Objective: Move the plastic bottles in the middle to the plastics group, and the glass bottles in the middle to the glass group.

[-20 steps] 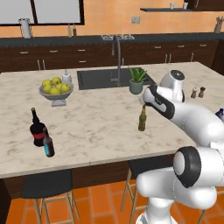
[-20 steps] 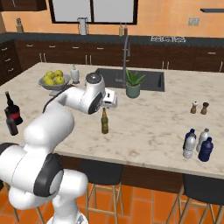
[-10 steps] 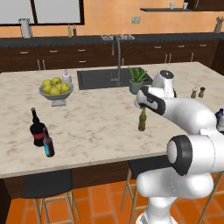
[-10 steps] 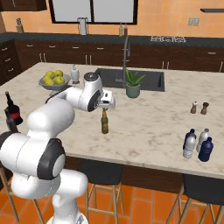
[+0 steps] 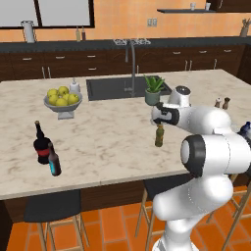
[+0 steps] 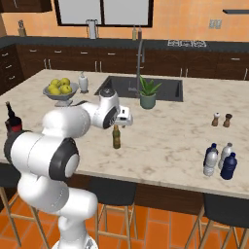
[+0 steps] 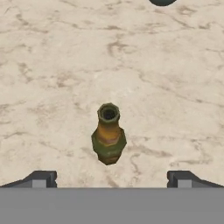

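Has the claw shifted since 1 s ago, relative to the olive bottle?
Yes. Against the olive bottle, which stands in the same spot, the claw has swung left in the left base view, from right of the bottle to right above its neck, open.

Slim olive-brown bottle (image 7: 108,135) stands upright mid-counter; blue bottle (image 6: 228,167) far right.

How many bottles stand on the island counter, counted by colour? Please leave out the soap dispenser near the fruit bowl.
Black: 1, the wine bottle
Dark brown: 1, the brown bottle
Olive: 1, the olive bottle
Pale whitish: 2, the dark-capped pale bottle and the second pale bottle
Dark blue: 1, the blue bottle
Total: 6
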